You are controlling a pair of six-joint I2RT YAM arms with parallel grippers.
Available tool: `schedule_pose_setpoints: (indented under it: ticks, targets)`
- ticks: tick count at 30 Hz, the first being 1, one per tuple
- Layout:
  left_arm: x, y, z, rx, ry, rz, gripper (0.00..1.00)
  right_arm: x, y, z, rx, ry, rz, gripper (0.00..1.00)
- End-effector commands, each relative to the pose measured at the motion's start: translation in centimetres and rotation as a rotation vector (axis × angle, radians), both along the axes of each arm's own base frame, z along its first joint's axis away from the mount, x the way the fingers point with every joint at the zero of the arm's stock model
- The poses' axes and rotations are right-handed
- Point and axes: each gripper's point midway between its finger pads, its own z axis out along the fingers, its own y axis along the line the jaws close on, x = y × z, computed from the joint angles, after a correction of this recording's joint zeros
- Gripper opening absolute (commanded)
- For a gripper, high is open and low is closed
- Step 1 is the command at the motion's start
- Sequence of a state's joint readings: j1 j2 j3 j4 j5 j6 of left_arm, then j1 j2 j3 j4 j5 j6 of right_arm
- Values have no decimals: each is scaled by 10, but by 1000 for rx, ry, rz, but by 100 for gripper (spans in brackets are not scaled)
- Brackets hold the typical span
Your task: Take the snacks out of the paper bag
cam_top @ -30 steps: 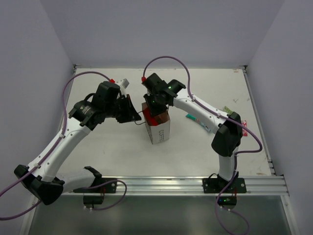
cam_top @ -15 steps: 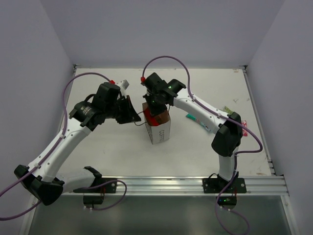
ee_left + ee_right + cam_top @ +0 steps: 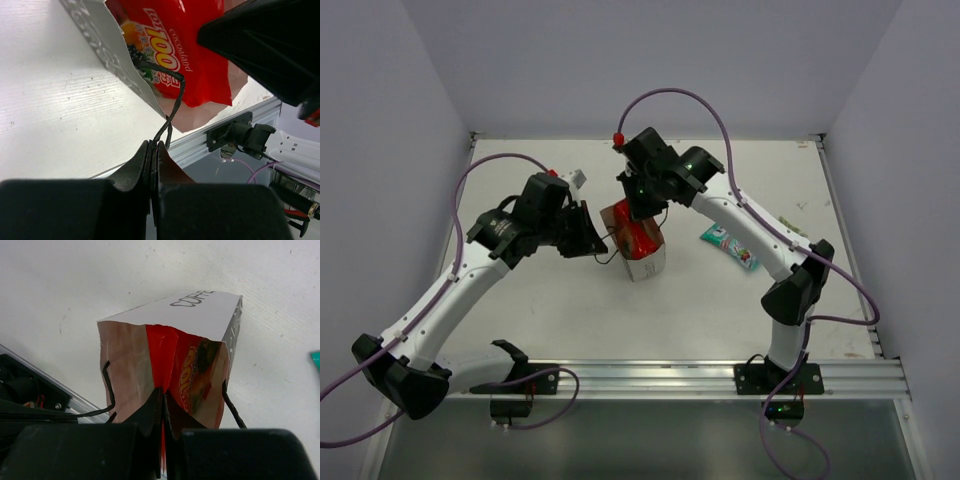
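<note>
The right arm has risen, and the red packet (image 3: 632, 228) now sticks up out of the bag (image 3: 648, 264), which leans on the table (image 3: 720, 320). A teal packet (image 3: 728, 246) lies flat to its right. Left wrist: the left gripper (image 3: 154, 147) pinches the thin black handle (image 3: 172, 107), jaws pressed together. Right wrist: the right gripper (image 3: 162, 399) nips the crinkly red foil's top edge.

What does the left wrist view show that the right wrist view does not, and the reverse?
Left wrist only: the cocoaland lettering. Right wrist only: the COFFEE lettering, the corner of a teal packet. Both: the left gripper shut on a black loop handle, the right gripper shut on the red packet, and the paper bag.
</note>
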State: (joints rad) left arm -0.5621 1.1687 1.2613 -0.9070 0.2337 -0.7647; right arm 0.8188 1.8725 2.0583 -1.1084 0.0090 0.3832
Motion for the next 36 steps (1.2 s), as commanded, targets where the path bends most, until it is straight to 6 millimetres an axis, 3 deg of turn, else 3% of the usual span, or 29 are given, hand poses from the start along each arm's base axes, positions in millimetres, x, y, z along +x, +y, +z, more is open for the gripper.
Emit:
schedule_pose_setpoints:
  ticks: [1, 9, 11, 16, 20, 23, 25, 27, 30, 32, 34, 36]
  targets:
    - [2, 0, -3, 3, -15, -23, 0, 2, -1, 71, 127, -149, 10, 0]
    - [4, -1, -11, 22, -9, -38, 0, 7, 2, 123, 207, -250, 24, 0]
    - [6, -2, -10, 22, -14, -41, 0, 6, 3, 126, 213, -253, 29, 0]
    - [12, -5, 2, 10, -45, -46, 0, 5, 5, 123, 221, -242, 32, 0]
    - [15, -8, 14, -9, -68, -50, 0, 8, 11, 96, 176, -181, 30, 0]
    - [16, -9, 24, -20, -85, -51, 0, 5, 9, 112, 207, -199, 25, 0]
    - [17, -10, 33, -34, -103, -48, 0, 6, 9, 110, 208, -203, 25, 0]
    - [20, -12, 46, -51, -130, -46, 0, 8, 10, 91, 170, -170, 26, 0]
    - [26, -15, 48, -53, -138, -49, 0, 9, 13, 76, 137, -124, 14, 0]
    - [28, -16, 36, -31, -102, -59, 0, 7, 15, 90, 167, -137, 17, 0]
    - [27, -15, 25, -13, -82, -59, 0, 4, 15, 121, 239, -192, 19, 0]
    - [28, -14, 18, -7, -74, -54, 0, 4, 15, 122, 254, -196, 19, 0]
